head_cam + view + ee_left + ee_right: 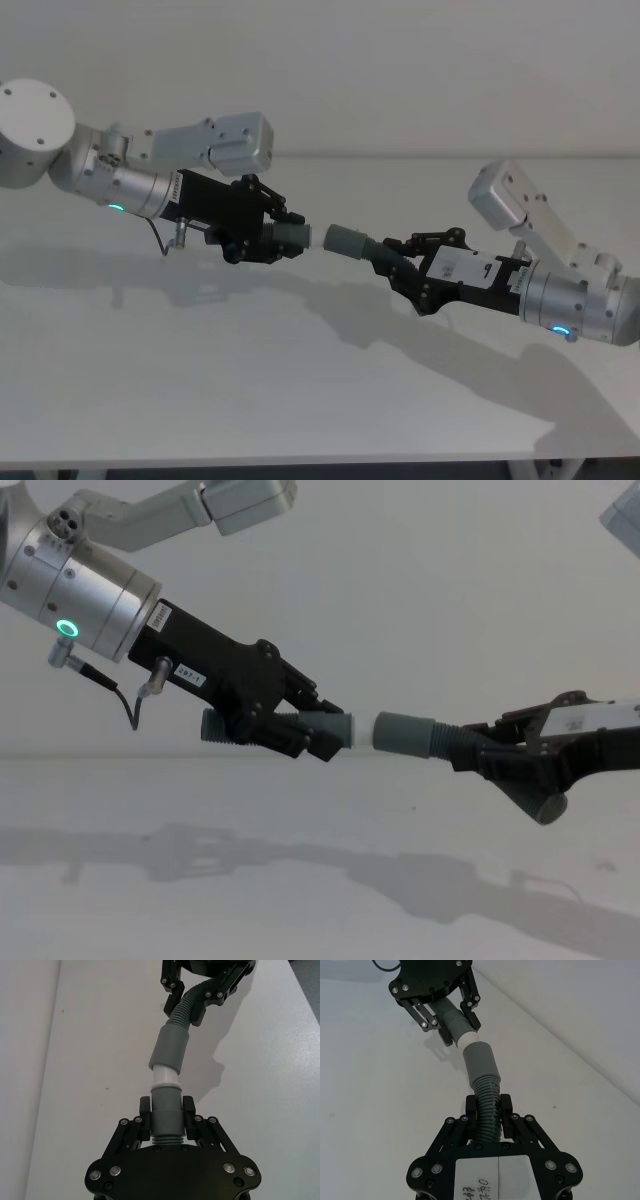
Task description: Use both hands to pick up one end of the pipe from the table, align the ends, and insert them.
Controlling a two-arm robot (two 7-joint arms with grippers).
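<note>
- Holding one pipe piece each, the two pincers meet above the middle of the white surface (300, 400), with both pieces lifted clear of it.
- The left pincer (268, 232) is closed on the left pipe piece (300, 725); its fingers (145, 1110) clamp the smooth grey collar from both sides.
- That piece lies roughly level, its long axis running left to right, and its whitish tip (164, 1076) points right toward the other piece.
- The right pincer (400, 262) is closed on the right pipe piece (487, 1110), gripping the dark ribbed hose just behind its collar.
- The right collar (345, 240), a plain, light grey cylinder wider than the hose, points left, and its hose bends down and to the right behind it.
- In the left wrist view the whitish tip reaches the mouth of the right collar, the two nearly in line; whether it has gone inside cannot be told.
- Both arms end in silver cylindrical wrists, the left wrist (80, 605) with a green glowing ring.
</note>
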